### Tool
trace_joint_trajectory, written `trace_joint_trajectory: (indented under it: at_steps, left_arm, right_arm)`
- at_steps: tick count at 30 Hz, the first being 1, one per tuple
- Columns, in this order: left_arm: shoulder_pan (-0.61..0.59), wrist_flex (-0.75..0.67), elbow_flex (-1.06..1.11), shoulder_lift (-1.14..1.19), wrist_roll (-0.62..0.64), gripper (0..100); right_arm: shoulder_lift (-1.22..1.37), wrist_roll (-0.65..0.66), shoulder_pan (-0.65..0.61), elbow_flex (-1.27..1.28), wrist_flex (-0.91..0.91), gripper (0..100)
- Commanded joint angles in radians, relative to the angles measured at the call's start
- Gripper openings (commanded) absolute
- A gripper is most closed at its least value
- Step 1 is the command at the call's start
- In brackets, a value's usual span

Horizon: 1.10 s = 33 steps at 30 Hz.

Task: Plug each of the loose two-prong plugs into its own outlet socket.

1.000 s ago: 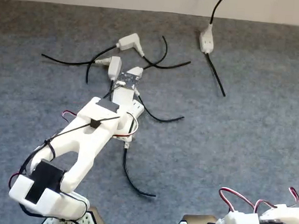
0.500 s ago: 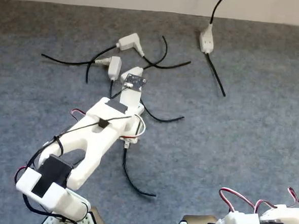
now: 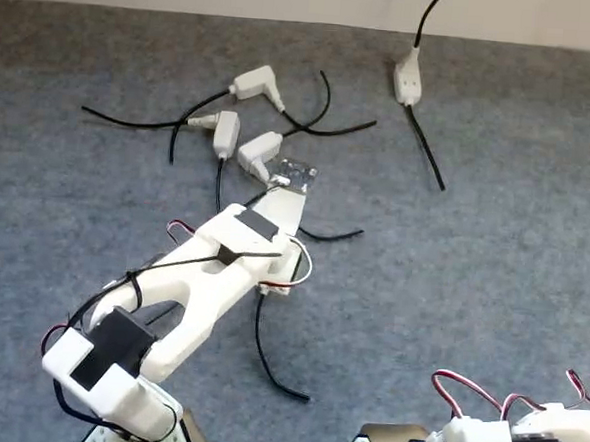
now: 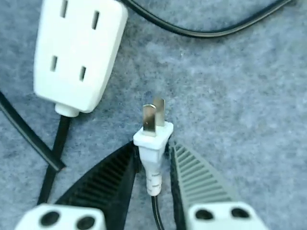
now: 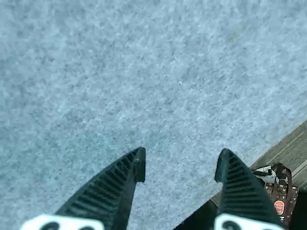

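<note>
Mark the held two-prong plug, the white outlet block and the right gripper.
two-prong plug [image 4: 153,143]: left wrist view, white body.
white outlet block [image 4: 78,49]: left wrist view, slotted face.
right gripper [image 5: 181,160]: right wrist view, between fingertips.

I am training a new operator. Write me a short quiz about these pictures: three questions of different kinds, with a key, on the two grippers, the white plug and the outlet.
1. True or false: the left gripper is shut on the white plastic two-prong plug.
2. Multiple choice: what lies under the open right gripper? A) grey carpet B) a metal tray C) a red cloth
3. Short answer: how many slots show on the face of the white plastic outlet block in the left wrist view?
Key: 1 true; 2 A; 3 four.
</note>
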Motion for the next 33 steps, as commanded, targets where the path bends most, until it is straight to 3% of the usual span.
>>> trace_joint_trajectory:
  at_steps: [1,6,10,16,19,22,27,33]
  left_arm:
    - [0.010,-0.014,-0.027,0.001,0.005,9]
    - [0.008,-0.037,-0.022,0.001,0.006,9]
    - [0.008,-0.040,-0.028,-0.002,0.002,0]
    - [-0.038,-0.094,-0.033,-0.015,0.002,1]
    - [-0.050,-0.092,-0.059,-0.065,-0.074,1]
    - [-0.039,-0.092,-0.056,-0.193,-0.146,1]
    - [-0.030,-0.117,0.044,-0.484,-0.152,1]
    - [-0.028,-0.413,0.415,-0.869,-0.152,1]
  right_arm:
    - [-0.018,0.012,-0.004,-0.005,-0.013,23.8]
    - [-0.018,0.012,-0.004,-0.005,-0.013,23.8]
    - [-0.018,0.012,-0.002,-0.005,-0.013,23.8]
    - [-0.019,0.012,-0.007,-0.013,-0.013,23.8]
    - [-0.019,0.012,-0.019,-0.013,-0.013,23.8]
    - [-0.019,0.011,-0.062,-0.008,-0.013,23.8]
    - [-0.019,0.006,-0.140,-0.007,-0.013,23.5]
    - [-0.019,-0.009,-0.222,-0.005,-0.012,23.5]
